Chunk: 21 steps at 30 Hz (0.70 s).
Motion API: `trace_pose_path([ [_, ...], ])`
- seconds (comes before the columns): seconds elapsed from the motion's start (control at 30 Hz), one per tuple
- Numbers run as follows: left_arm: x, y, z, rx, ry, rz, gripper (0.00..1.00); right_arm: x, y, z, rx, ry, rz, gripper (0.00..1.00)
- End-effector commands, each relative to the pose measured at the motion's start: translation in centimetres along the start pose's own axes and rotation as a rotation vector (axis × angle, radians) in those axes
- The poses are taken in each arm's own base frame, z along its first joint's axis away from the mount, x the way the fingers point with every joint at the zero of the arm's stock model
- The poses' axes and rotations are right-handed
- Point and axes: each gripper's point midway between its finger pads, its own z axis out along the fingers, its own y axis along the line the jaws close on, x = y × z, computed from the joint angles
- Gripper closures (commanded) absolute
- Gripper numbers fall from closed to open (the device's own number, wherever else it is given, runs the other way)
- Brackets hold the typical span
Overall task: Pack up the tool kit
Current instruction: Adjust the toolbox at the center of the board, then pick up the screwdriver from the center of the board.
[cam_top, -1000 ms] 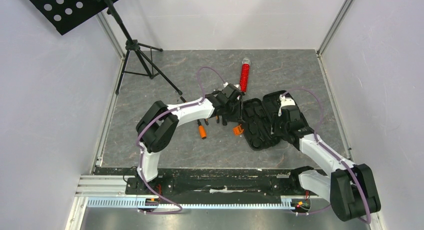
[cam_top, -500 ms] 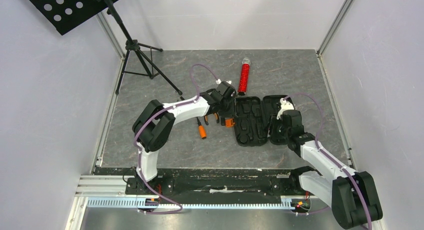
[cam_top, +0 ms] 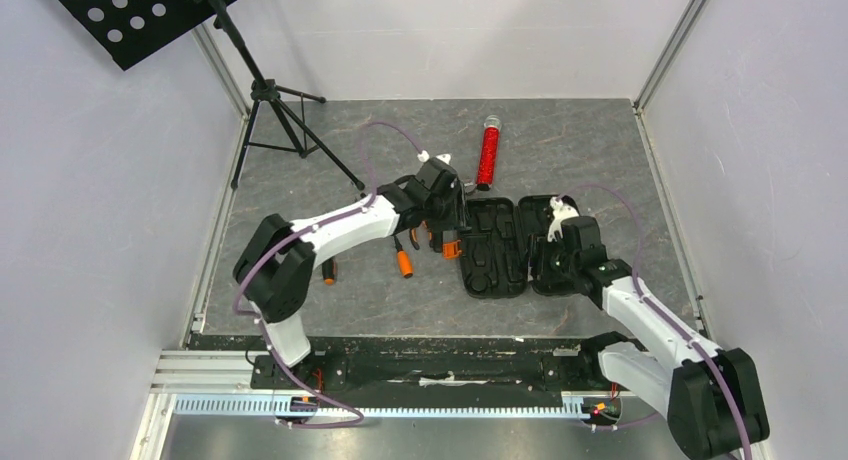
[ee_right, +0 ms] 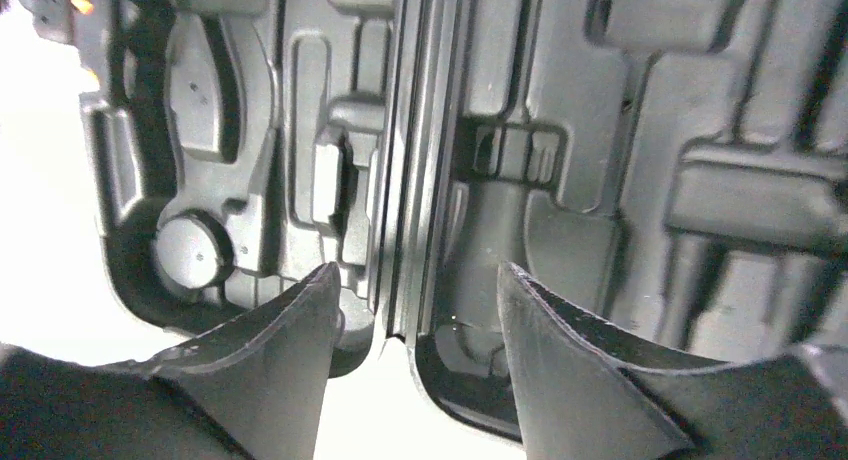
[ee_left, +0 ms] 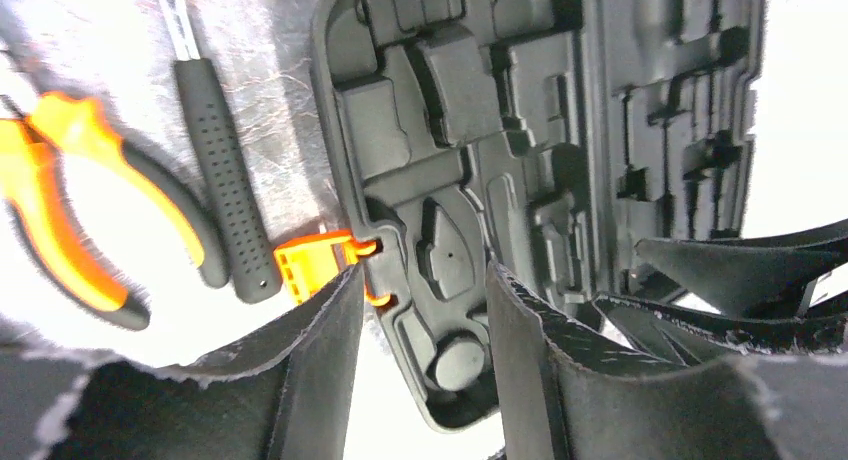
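The black clamshell case (cam_top: 494, 252) lies open on the grey mat, moulded slots up and empty. Its orange latch (cam_top: 452, 248) sticks out on the left. My left gripper (cam_top: 458, 228) is open above the case's left edge; in the left wrist view (ee_left: 425, 305) its fingers straddle that edge beside the latch (ee_left: 310, 264). My right gripper (cam_top: 551, 260) is open over the case's near end, its fingers either side of the hinge (ee_right: 412, 180). Orange-handled pliers (ee_left: 60, 220) and a black-handled tool (ee_left: 225, 185) lie left of the case.
Two orange-and-black screwdrivers (cam_top: 403, 259) (cam_top: 328, 272) lie on the mat left of the case. A red tube (cam_top: 488, 152) lies behind it. A black tripod stand (cam_top: 280, 110) stands at the back left. Walls and rails enclose the mat.
The case has shifted left and turned to lie square and flat. My left arm has swung left with it. My right gripper has moved over the hinge.
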Motion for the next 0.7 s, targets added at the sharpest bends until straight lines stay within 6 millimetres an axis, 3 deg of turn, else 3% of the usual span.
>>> trace_pose_path([
  [0.0,-5.3,0.1,-6.2,-0.015,-0.181,0.019,0.43,-5.3,0.3,-2.7,0.052,-0.118,-0.084,0.36],
  [0.17,-5.5,5.9,-9.8,-0.135,-0.226,-0.010,0.33,-6.9,1.2,-3.4,0.022,-0.158,-0.134,0.31],
  [0.23,-5.3,9.3,-11.2,-0.227,-0.236,-0.010,0.27,-7.0,1.7,-3.2,0.005,-0.168,-0.148,0.30],
  [0.37,-5.2,15.6,-13.0,-0.392,-0.226,-0.001,0.27,-7.0,2.6,-2.8,-0.022,-0.177,-0.167,0.29],
  [0.5,-5.8,19.9,-12.4,-0.489,-0.170,0.032,0.33,-6.8,3.7,-2.3,-0.052,-0.168,-0.182,0.29],
  [0.67,-7.1,24.3,-9.8,-0.543,-0.103,0.009,0.40,-7.1,4.6,-2.2,-0.071,-0.164,-0.201,0.29],
])
